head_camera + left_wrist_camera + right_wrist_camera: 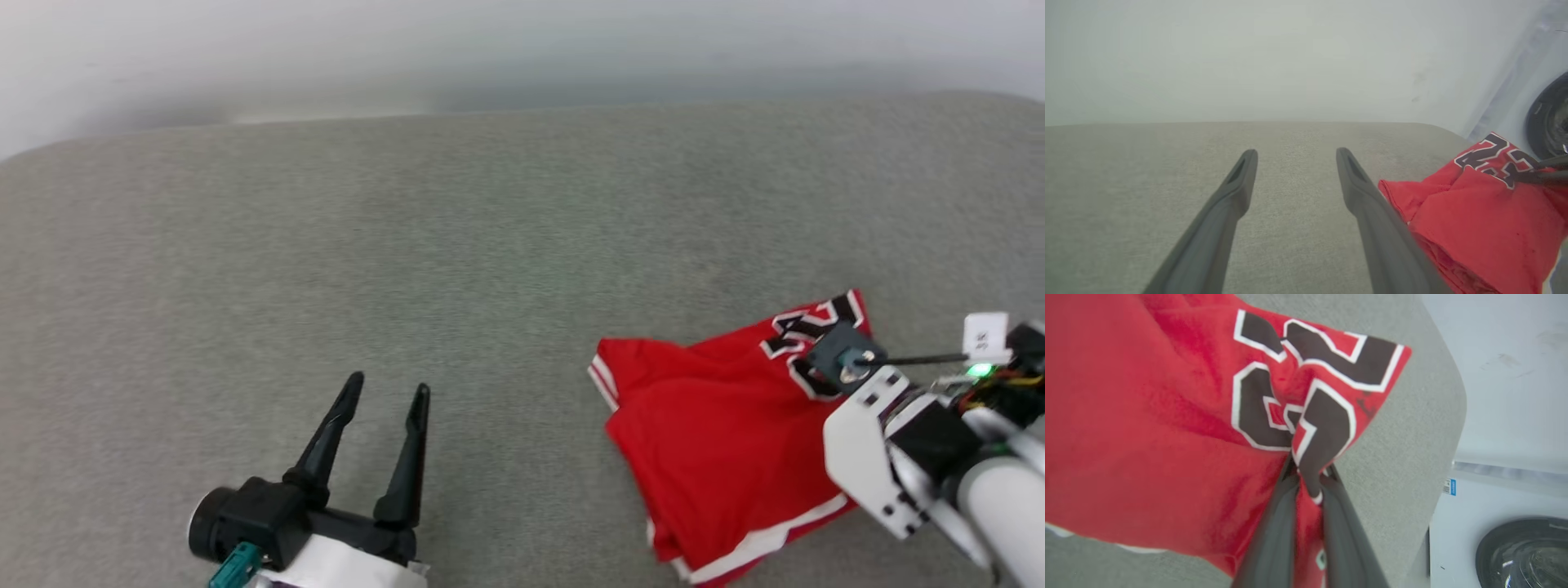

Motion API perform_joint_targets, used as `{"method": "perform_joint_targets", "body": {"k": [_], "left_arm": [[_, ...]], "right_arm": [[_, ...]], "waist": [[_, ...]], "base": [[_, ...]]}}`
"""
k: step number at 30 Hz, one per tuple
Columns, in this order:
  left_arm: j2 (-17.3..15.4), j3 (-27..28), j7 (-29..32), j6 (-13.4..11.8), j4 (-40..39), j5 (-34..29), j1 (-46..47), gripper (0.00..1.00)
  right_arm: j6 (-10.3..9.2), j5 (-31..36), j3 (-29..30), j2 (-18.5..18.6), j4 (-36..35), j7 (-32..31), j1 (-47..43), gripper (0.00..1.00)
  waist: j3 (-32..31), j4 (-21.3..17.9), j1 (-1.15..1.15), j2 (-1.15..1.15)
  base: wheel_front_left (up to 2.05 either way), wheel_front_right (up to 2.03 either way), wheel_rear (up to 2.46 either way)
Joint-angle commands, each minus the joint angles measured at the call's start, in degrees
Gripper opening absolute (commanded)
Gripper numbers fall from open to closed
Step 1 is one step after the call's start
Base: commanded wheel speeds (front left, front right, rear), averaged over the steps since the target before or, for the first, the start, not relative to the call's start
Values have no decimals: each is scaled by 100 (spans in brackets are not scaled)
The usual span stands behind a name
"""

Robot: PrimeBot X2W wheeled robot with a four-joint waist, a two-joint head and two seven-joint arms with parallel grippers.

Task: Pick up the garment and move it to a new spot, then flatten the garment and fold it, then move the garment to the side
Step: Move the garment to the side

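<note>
A thin garment [718,425] fold is clamped in the right gripper [1308,475]; the left gripper [388,385] is spread. Slippage is risked on lifting.

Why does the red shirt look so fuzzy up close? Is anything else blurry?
Right wrist view: the garment sits near the lens, so its cloth looks soft and smeared; left wrist view: the wall is a pale haze; head view: the grey surface blurs toward its far edge.
</note>
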State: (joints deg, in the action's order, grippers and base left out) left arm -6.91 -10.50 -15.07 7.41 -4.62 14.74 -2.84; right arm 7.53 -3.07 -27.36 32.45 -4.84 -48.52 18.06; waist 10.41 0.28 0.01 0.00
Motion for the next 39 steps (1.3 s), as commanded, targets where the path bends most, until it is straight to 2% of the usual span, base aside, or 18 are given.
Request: {"method": "perform_joint_targets", "body": {"k": [1, 5, 13, 19, 26, 33, 36, 37, 38, 39], "left_arm": [[-29, -110, -12, 8, -61, -50, 188, 100], [-137, -378, -11, 8, -100, -54, 465, 100], [-519, -919, -12, 8, -220, -63, 1112, 100], [-718, -1186, -12, 8, -335, 42, 1540, 100], [-875, -1402, -12, 8, -477, 104, 2003, 100], [-1007, -1296, -7, 0, -605, 163, 2194, 100], [-1026, -1276, -6, 0, -589, 164, 2184, 100], [-1019, -1271, -6, 1, -579, 170, 2192, 100], [-999, -1258, -6, 1, -571, 171, 2203, 100], [-973, -1237, -6, 1, -574, 159, 2215, 100]], "right_arm": [[-7, -112, -121, 278, -58, 3, 286, 0], [-7, -284, -234, 901, -51, 199, 799, 0], [-9, -332, 150, 1624, 527, 946, 1210, 0], [-9, -357, 785, 1647, 1234, 1648, 1290, 0], [-9, -179, 1615, 1886, 2367, 2811, 1296, 0], [-9, 238, 2367, 1570, 3136, 3350, 1474, 0], [-9, 346, 2444, 1483, 3233, 3385, 1560, 0], [-9, 376, 2462, 1455, 3243, 3401, 1603, 17], [-9, 402, 2484, 1430, 3247, 3426, 1634, 90], [-9, 449, 2532, 1407, 3248, 3450, 1672, 100]], "waist": [[359, -501, -1, 0], [774, -962, -1, 0], [1700, -1597, -1, 0], [2167, -1731, -1, 0], [2566, -1559, -1, 0], [2877, -1397, -1, 0], [2870, -1377, -1, 0], [2854, -1367, -1, 0], [2825, -1353, -1, 0], [2789, -1340, -1, 0]], "base": [[0, 0, 0], [0, 0, 0], [0, 0, 0], [0, 0, 0], [0, 0, 0], [0, 0, 0], [0, 0, 0], [0, 0, 0], [0, 0, 0], [0, 0, 0]]}}
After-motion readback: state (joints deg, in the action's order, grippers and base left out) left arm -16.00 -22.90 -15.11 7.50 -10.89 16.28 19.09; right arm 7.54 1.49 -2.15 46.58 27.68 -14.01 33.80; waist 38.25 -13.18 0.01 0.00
